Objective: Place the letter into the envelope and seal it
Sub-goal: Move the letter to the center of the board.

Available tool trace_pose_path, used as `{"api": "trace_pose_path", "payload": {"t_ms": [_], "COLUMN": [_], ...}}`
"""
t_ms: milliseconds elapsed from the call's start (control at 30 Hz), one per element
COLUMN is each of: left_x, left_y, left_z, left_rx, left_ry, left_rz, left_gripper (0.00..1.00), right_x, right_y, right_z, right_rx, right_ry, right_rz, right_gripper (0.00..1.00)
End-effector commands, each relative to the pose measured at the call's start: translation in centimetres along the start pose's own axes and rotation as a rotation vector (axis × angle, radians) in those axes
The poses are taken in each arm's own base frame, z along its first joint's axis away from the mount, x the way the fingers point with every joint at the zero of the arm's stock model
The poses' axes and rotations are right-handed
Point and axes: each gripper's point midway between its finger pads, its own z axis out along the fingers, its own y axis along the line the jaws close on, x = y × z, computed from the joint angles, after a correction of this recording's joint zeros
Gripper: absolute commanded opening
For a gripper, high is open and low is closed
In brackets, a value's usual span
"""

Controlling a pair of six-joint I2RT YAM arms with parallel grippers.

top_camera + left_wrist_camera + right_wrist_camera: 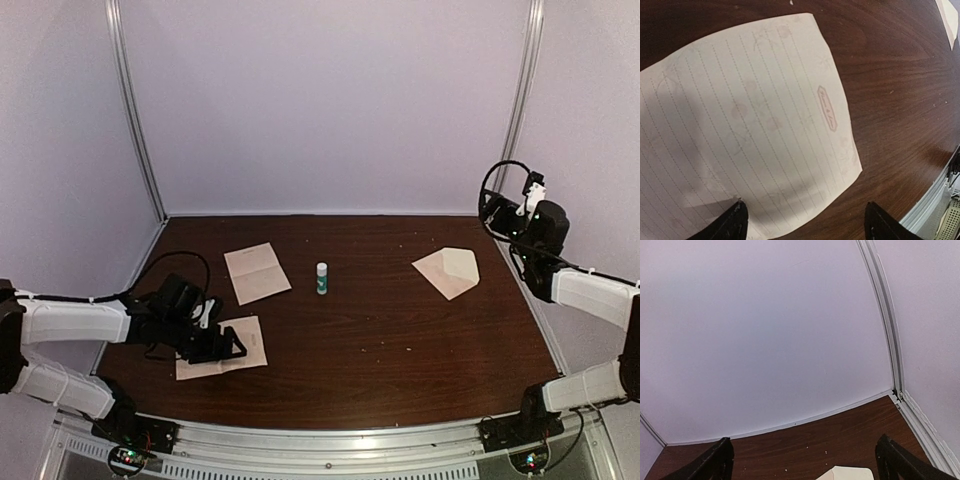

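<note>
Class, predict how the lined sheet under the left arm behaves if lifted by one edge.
The lined sheet looks thin and lies flat, so it would probably droop. Flush on the smooth table, it may slide before lifting.

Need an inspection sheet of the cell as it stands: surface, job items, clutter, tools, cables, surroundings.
Surface: dark wood-grain table, a few pale specks.
Job's things: envelope flat at right rear; lined sheet flat at near left; glue stick upright mid-table.
Clutter: second sheet, creased, just left of the glue stick.
Tools: left tool open, low over the lined sheet, holding nothing; right tool open, raised at right rear, facing the back wall, empty.
Cables: black loop behind the left arm; black loop above the right arm.
Surroundings: pale walls, metal corner posts; metal rail, slotted strip and circuit boards along the front edge.
</note>
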Motion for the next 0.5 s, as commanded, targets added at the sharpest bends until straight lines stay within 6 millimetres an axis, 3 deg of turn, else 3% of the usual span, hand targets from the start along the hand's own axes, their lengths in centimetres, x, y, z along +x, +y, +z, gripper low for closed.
{"api": "trace_pose_path", "payload": {"t_ms": [0,133,233,333,467], "left_x": [-2.6,-6.9,-9.1,-10.3,-11.0], "left_y": [-3.7,-5.7,-4.1,-2.5,-1.6], "left_z": [-1.9,-6.2,-8.2,-8.2,-6.8], "left_rx": [0.031,0.004,-0.065,-0.058,-0.045], "left_ry": [-0.124,-0.303,-0.346,-0.342,-0.349], "left_rz": [0.037,0.051,0.03,0.011,0.035], "left_gripper": [0.83,0.91,0.97,0.98,0.97], "right_x": [-2.6,-2.5,-1.6,-0.5,1.6], "right_y": [2.9,7.1,10.6,13.7,15.9], "right_z": [0.9,1.2,0.7,-0.4,-2.1], "right_rx": [-0.096,-0.232,-0.275,-0.291,-0.31], "right_ry": [-0.03,0.014,0.068,0.107,0.187], "right_rz": [0.028,-0.002,-0.087,-0.167,-0.128], "right_gripper": [0.99,0.97,0.96,0.96,0.97]}}
